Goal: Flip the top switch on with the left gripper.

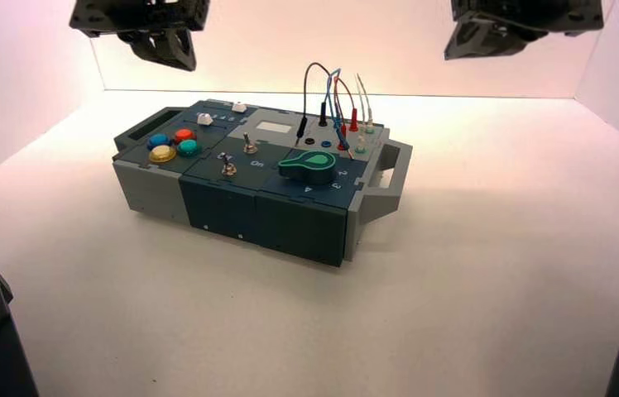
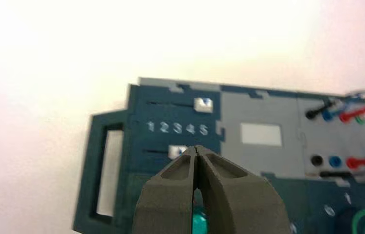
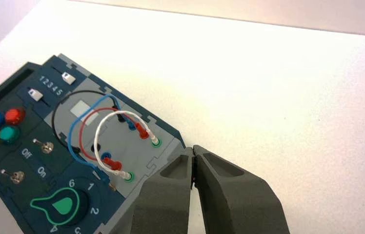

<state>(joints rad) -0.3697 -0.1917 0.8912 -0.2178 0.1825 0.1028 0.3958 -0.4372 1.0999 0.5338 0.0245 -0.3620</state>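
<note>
High above the box (image 1: pixel 232 178) in the high view, the left gripper (image 1: pixel 161 37) hangs near the back wall and the right gripper (image 1: pixel 496 33) is parked likewise, with the top switch (image 1: pixel 249 145) well below and ahead of the left one, so I judge the reach has not begun and a descent to that toggle comes next. From the left wrist, its fingers (image 2: pixel 219 195) are pressed together on nothing, the sliders (image 2: pixel 203 103) beyond their tips. From the right wrist, both toggles (image 3: pixel 46 146) show beside the Off and On lettering; the box sits on a white table (image 3: pixel 293 87) with pale walls.
</note>
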